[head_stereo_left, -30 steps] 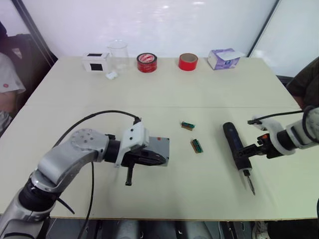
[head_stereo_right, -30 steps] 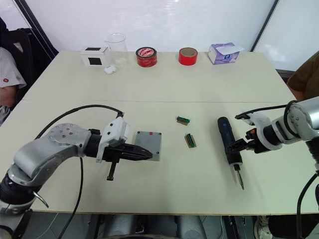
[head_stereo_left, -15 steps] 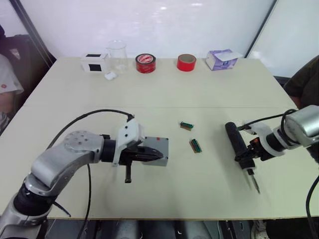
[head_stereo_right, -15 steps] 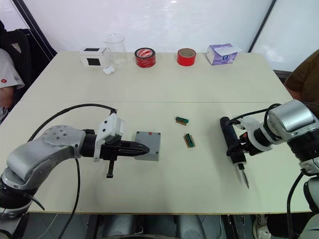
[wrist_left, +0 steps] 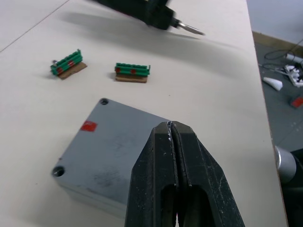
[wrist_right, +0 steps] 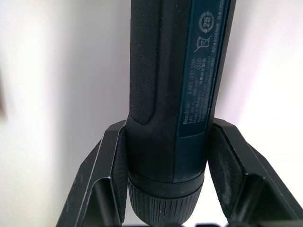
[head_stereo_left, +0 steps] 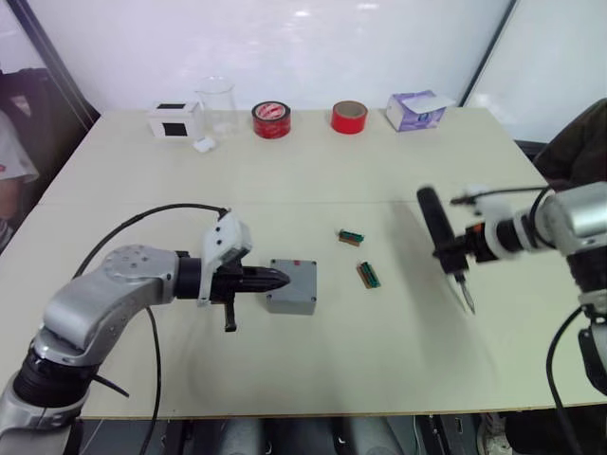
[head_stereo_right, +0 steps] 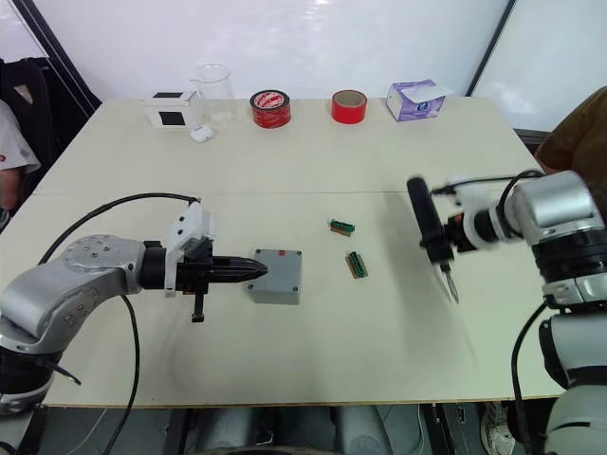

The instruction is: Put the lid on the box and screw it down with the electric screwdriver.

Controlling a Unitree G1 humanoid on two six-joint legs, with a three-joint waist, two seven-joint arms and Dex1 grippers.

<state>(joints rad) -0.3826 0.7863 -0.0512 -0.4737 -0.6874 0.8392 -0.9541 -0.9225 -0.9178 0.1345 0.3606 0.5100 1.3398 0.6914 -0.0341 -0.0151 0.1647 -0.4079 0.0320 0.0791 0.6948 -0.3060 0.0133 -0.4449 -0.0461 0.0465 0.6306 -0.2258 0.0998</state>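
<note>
The grey box (head_stereo_left: 290, 304) stands on the table left of centre. The lid (wrist_left: 118, 146) lies flat on it, with screw holes at its corners and a small red mark. My left gripper (wrist_left: 172, 126) is shut and empty, its tips at the box's left edge just over the lid. On the right, my right gripper (head_stereo_left: 455, 248) is shut on the electric screwdriver (head_stereo_left: 432, 223), a dark thick tool. It hangs above the table, bit tilted down toward me, well right of the box. In the right wrist view the screwdriver (wrist_right: 175, 85) sits between both fingers (wrist_right: 113, 156).
Two green terminal blocks (head_stereo_left: 354, 237) (head_stereo_left: 369, 275) lie between the box and the screwdriver. Along the far edge stand a white box with a black square (head_stereo_left: 174, 120), a glass beaker (head_stereo_left: 216, 100), two red tape rolls (head_stereo_left: 271, 119) (head_stereo_left: 348, 117) and a purple tissue box (head_stereo_left: 417, 111). A person (head_stereo_left: 579, 152) sits at the right.
The right gripper has lifted the screwdriver off the table and raised it. The left gripper has drawn back left, from over the lid to the box's edge. The camera has shifted.
</note>
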